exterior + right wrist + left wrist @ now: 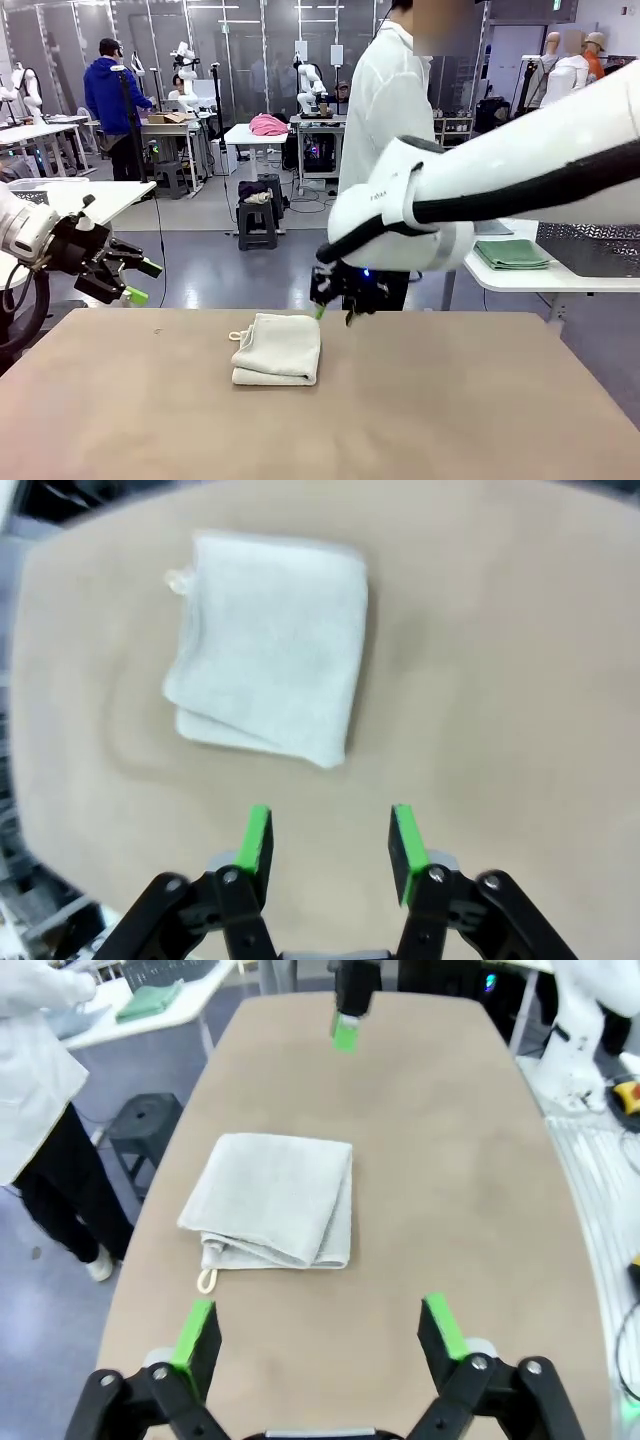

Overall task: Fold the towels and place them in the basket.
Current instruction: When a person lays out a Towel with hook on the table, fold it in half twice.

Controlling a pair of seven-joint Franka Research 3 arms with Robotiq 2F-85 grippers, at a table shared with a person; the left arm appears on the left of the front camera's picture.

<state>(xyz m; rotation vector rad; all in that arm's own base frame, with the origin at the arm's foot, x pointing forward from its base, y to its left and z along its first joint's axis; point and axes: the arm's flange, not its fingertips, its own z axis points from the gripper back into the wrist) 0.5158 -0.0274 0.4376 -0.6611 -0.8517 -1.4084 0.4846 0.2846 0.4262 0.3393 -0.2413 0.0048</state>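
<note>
1. Picking up the folded off-white towel (pixel 278 350) looks like your step; it lies near the table's (pixel 450 400) far edge.
2. Your right gripper (pixel 335 314) hangs half open, empty, by its far right corner; pinch all layers.
3. Your left gripper (pixel 143 282) is wide open, empty, above the table's left part.
4. The left wrist view shows the loop (pixel 205 1280); the front view adds a green towel (pixel 510 253) on a side table (pixel 500 275).
</note>
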